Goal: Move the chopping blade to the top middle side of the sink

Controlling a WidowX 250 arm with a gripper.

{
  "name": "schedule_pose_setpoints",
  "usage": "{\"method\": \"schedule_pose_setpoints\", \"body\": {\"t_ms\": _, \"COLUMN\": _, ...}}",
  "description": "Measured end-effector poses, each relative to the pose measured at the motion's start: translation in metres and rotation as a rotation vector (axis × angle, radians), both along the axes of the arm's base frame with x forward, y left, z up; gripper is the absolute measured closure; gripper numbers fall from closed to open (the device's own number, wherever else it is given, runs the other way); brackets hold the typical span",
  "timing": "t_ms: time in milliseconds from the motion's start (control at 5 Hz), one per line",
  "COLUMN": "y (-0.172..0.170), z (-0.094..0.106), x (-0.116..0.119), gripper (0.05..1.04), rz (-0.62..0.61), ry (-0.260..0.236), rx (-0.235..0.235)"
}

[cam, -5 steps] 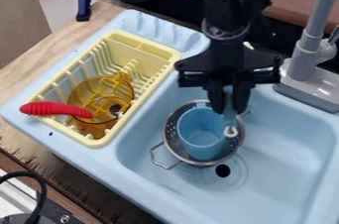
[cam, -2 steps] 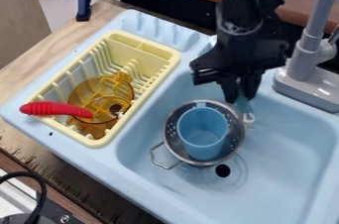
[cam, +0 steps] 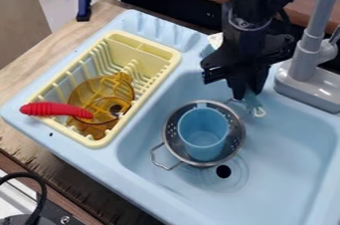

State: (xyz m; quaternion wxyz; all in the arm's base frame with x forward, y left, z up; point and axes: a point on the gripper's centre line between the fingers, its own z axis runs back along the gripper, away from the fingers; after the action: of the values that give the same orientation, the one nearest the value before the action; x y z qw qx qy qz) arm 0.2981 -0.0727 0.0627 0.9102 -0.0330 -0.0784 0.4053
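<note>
- From where I stand, looking down through the camera view, the black gripper (cam: 249,95) hangs over the back part of the light-blue sink (cam: 302,162), and its fingers are closed around the pale blue-green handle of the chopping blade (cam: 253,103).
- That handle pokes out just below the fingertips, its white looped end (cam: 259,112) over the basin; up and to the left of the fingers, a pale piece (cam: 214,41), seemingly the blade's other end, peeks out beside the arm.
- Down and left of the fingers sits a metal colander (cam: 174,144) with a light-blue plastic cup (cam: 203,137) inside; its far wire handle comes near the fingertips, though I can't tell if they touch.
- Below the colander, well under the fingers, is the dark drain hole (cam: 223,171).
- To the right of the fingers and a bit higher stands the grey faucet (cam: 306,55).
- Well to their left, the yellow dish rack (cam: 100,143) holds clear amber dishware (cam: 93,94), with a red ribbed handle (cam: 49,109) lying across its near left edge.
</note>
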Motion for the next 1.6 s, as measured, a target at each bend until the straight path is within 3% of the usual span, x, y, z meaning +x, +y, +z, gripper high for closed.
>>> {"method": "schedule_pose_setpoints", "body": {"t_ms": 200, "y": -0.0013, "z": -0.0008, "x": 0.0034, "gripper": 0.872, "rz": 0.057, "ry": -0.019, "rx": -0.018}}
{"method": "schedule_pose_setpoints", "body": {"t_ms": 1000, "y": 0.0061, "z": -0.0029, "x": 0.0116, "gripper": 0.836, "rz": 0.108, "ry": 0.010, "rx": -0.030}}
{"method": "schedule_pose_setpoints", "body": {"t_ms": 1400, "y": 0.0071, "z": -0.0040, "x": 0.0106, "gripper": 0.286, "rz": 0.086, "ry": 0.029, "rx": -0.019}}
{"method": "schedule_pose_setpoints", "body": {"t_ms": 1600, "y": 0.0086, "z": -0.0038, "x": 0.0106, "gripper": 0.092, "rz": 0.085, "ry": 0.033, "rx": -0.021}}
